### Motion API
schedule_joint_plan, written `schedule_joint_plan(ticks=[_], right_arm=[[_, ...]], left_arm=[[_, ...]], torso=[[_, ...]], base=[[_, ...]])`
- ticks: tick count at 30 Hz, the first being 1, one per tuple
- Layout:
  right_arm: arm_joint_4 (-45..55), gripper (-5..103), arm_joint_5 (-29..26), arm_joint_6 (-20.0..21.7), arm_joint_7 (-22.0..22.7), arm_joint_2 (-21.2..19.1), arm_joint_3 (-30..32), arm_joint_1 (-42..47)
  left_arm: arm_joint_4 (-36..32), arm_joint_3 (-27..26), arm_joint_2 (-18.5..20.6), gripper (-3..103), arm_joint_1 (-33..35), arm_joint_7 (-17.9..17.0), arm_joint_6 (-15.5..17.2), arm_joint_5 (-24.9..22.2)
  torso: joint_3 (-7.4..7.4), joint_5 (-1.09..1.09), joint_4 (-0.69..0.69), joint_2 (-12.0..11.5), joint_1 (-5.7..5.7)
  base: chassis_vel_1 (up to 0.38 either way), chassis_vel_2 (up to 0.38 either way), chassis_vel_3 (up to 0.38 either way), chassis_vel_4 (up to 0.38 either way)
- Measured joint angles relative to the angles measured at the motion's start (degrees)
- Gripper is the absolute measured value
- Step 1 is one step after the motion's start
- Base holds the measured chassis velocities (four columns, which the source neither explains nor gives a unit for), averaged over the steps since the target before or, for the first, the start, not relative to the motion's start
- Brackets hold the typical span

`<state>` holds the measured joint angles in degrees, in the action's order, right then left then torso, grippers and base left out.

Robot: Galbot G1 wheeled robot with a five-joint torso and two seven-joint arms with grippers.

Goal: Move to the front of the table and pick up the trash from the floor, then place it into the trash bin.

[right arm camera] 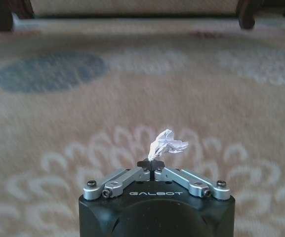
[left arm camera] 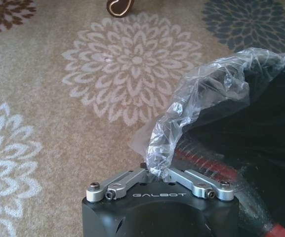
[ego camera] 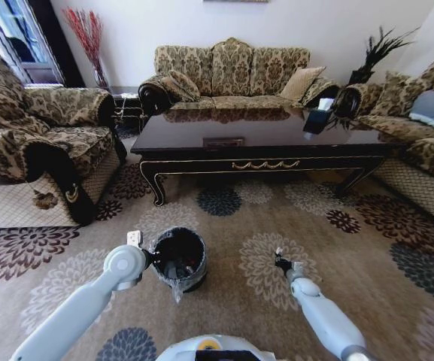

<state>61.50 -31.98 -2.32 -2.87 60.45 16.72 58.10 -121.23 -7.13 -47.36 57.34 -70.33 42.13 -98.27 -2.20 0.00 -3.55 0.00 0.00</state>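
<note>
Left gripper (left arm camera: 154, 174) pinched shut on clear liner (left arm camera: 201, 94) at rim of trash bin (ego camera: 179, 258), just beside it on floor (ego camera: 232, 316). Right gripper (right arm camera: 152, 165), low over cream medallion, clamped on crumpled white trash (right arm camera: 166, 143); table (ego camera: 265, 143) well beyond both.

- Soft, even daylight fills the room; a window (ego camera: 17, 37) at the head view's upper left glows bright.
- The glossy table (ego camera: 262, 135) mirrors the sofa (ego camera: 232, 75).
- The head view bends strongly at its edges.
- The right wrist view's far carpet (right arm camera: 142, 74) is blurred.
</note>
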Motion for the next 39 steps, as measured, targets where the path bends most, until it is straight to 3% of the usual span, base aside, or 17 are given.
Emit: schedule_joint_plan(ticks=[7,18,27,39], right_arm=[[18.64,0,-1.51,0.04,0.76,-4.68,2.19,7.91],[41.17,0,-1.56,-0.72,1.14,-7.33,6.47,19.86],[55.96,0,0.34,-0.09,0.91,-7.79,10.15,27.73],[64.42,0,6.39,-1.89,-2.68,-6.23,11.03,38.1]], left_arm=[[1.3,2.64,-1.39,0,-3.3,-0.03,0.0,-0.2],[3.5,7.43,-4.03,0,-9.68,-0.91,0.0,-1.41],[7.37,15.19,-8.5,0,-16.92,-1.82,-0.16,-1.24],[12.32,26.02,-15.1,0,-23.72,-2.9,-0.81,-0.69]], torso=[[0.0,-0.01,0.0,0.0,0.0],[0.0,0.0,0.0,0.0,0.0],[0.0,0.01,0.01,0.0,0.0],[0.0,0.01,-0.01,0.0,0.0]], base=[[0.0,0.0,0.0,0.0],[0.0,0.0,0.0,0.0],[0.0,0.0,0.0,0.0],[0.0,0.0,0.0,0.0]])
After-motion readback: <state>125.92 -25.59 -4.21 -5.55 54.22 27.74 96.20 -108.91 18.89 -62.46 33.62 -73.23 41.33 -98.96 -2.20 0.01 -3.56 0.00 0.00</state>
